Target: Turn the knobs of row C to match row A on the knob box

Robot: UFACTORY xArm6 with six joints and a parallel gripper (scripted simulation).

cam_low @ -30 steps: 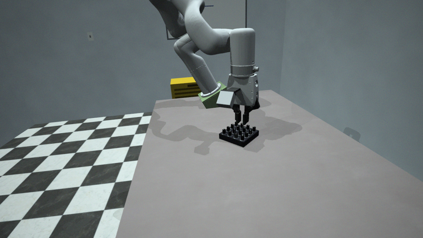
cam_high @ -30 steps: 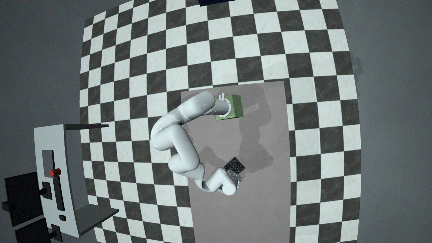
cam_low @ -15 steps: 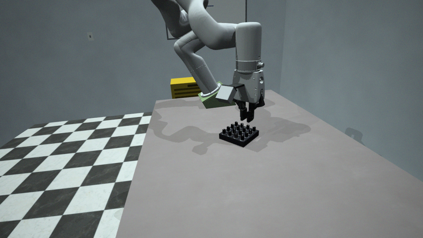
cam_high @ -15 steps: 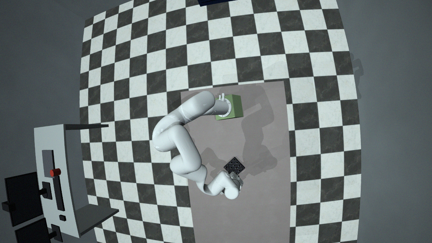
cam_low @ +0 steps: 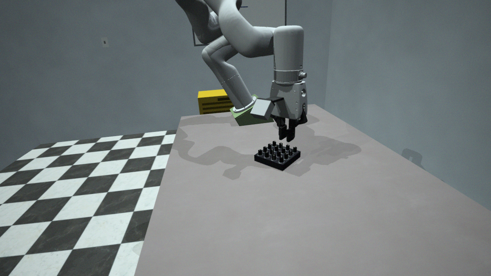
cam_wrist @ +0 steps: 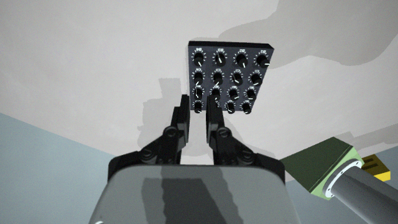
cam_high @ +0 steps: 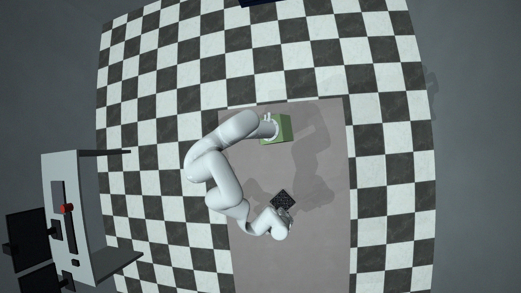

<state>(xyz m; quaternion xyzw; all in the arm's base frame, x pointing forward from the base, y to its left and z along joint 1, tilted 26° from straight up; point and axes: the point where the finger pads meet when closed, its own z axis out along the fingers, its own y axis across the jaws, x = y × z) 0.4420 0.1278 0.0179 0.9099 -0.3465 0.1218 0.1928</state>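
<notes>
The black knob box [cam_low: 277,156] stands on its feet on the grey table, with four rows of black knobs with white lines. It also shows from above [cam_high: 283,200] and in the wrist view [cam_wrist: 229,78]. My gripper [cam_low: 287,137] hangs a short way above the box's far edge, pointing straight down and touching no knob. In the wrist view the fingers stand a narrow gap apart with nothing between them. The left knob of the nearest row shows below that gap. From above, the wrist hides the fingers.
The arm's green base block [cam_low: 245,116] sits at the table's far end and also shows from above [cam_high: 276,129]. A yellow box [cam_low: 212,101] stands behind it. A white desk [cam_high: 69,215] stands off the table to the left.
</notes>
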